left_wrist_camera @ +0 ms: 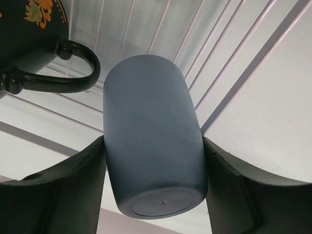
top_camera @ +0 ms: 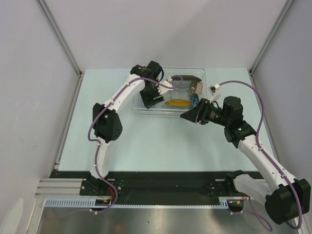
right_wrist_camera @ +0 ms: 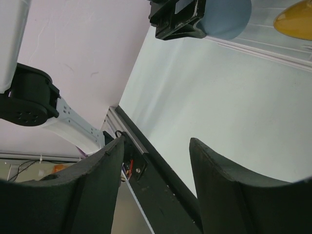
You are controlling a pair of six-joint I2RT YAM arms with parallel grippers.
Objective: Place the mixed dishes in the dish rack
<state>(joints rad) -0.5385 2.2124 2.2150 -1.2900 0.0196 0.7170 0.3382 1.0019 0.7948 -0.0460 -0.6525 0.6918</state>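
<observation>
My left gripper [left_wrist_camera: 153, 161] is shut on the light blue cup [left_wrist_camera: 151, 136], gripping its sides near the base. It holds the cup over the ribbed floor of the clear dish rack [left_wrist_camera: 273, 97]. A dark mug [left_wrist_camera: 29, 48] with a looped handle lies just beside the cup. From above, the left gripper [top_camera: 148, 100] reaches into the rack's [top_camera: 161, 113] left part. The yellow-brown saucer [top_camera: 178, 103], blue patterned bowl [top_camera: 194, 100] and red-white patterned bowl [top_camera: 197, 87] lie inside. My right gripper [top_camera: 187, 117] hangs open and empty by the rack's front right edge.
The right wrist view looks across the pale table [right_wrist_camera: 234, 107] toward the left arm's base [right_wrist_camera: 29, 97] and the black rail [right_wrist_camera: 161, 185] at the near edge. The cup [right_wrist_camera: 229, 17] and saucer [right_wrist_camera: 295, 19] show at its top.
</observation>
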